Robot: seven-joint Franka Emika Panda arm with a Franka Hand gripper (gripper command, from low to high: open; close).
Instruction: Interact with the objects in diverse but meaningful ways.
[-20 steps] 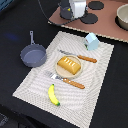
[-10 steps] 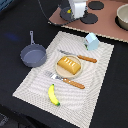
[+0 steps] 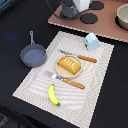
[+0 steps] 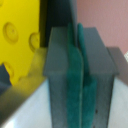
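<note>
My gripper (image 3: 68, 11) is at the back of the scene over a pink-brown board (image 3: 107, 27). In the wrist view its two grey fingers with green pads (image 4: 75, 31) are closed on the thin grey wall of a pot. A yellow cheese wedge (image 4: 20, 40) lies right beside them. Only a small bit of it shows in the exterior view. An orange-brown bread loaf (image 3: 69, 65) sits on a pale plate (image 3: 58, 72) on the striped mat (image 3: 35, 87). The pale blue milk carton (image 3: 91, 41), yellow banana (image 3: 52, 95) and grey frying pan (image 3: 32, 55) are apart from the gripper.
A knife (image 3: 80, 57) and a fork (image 3: 67, 81) with orange handles flank the plate. Dark round burners (image 3: 90, 19) lie on the board and a beige pot (image 3: 122, 17) stands at the exterior view's far right. The table is black.
</note>
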